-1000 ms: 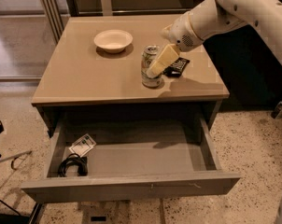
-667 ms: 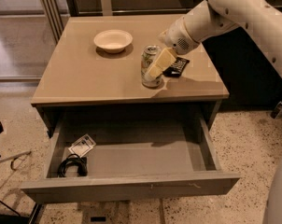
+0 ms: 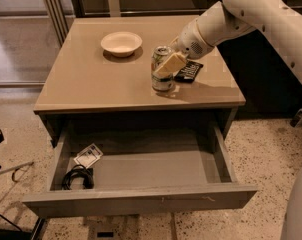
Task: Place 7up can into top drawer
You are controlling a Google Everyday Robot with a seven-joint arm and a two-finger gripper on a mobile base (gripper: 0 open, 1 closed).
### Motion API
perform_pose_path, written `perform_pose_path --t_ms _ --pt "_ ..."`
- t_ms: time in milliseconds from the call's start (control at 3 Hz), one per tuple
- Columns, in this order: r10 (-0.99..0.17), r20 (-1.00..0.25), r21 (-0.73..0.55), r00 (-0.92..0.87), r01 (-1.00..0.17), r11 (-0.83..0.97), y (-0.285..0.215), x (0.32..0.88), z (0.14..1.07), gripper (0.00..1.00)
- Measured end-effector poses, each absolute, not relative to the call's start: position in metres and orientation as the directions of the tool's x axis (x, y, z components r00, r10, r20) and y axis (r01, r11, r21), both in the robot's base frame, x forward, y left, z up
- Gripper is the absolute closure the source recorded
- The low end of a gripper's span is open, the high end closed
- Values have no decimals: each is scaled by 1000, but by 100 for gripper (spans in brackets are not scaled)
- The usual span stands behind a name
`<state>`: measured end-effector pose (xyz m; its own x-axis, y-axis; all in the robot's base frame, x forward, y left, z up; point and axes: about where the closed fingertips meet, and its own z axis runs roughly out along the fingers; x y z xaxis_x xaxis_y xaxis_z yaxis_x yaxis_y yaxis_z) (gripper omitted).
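The 7up can (image 3: 161,82) stands upright on the tan cabinet top (image 3: 91,79), near its front edge, right of centre. My gripper (image 3: 164,67) reaches in from the upper right and is closing around the can; one cream finger (image 3: 170,64) lies across its front, the other is hidden behind it. The can's base rests on the top. The top drawer (image 3: 141,202) is pulled wide open below, its grey floor (image 3: 161,169) mostly bare.
A cream bowl (image 3: 121,42) sits at the back of the cabinet top. A flat black packet (image 3: 188,71) lies just right of the can. In the drawer's left end lie a white tag (image 3: 88,155) and a coiled black cable (image 3: 77,177). Speckled floor surrounds the cabinet.
The arm has shifted slightly; the gripper stays at the can, and the can stands in the same spot on the cabinet top.
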<state>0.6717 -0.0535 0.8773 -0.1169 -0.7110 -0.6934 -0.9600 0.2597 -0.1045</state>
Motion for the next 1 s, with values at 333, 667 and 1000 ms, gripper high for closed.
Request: perform_pose_path --t_ms 333,667,1000 --pt "-711 -693 -105 -117 -960 260 -54 672 877 66" --pt "-710 -696 -105 -113 -961 256 -53 670 878 97" --pt "-706 -701 -106 -101 -964 244 -52 667 881 100"
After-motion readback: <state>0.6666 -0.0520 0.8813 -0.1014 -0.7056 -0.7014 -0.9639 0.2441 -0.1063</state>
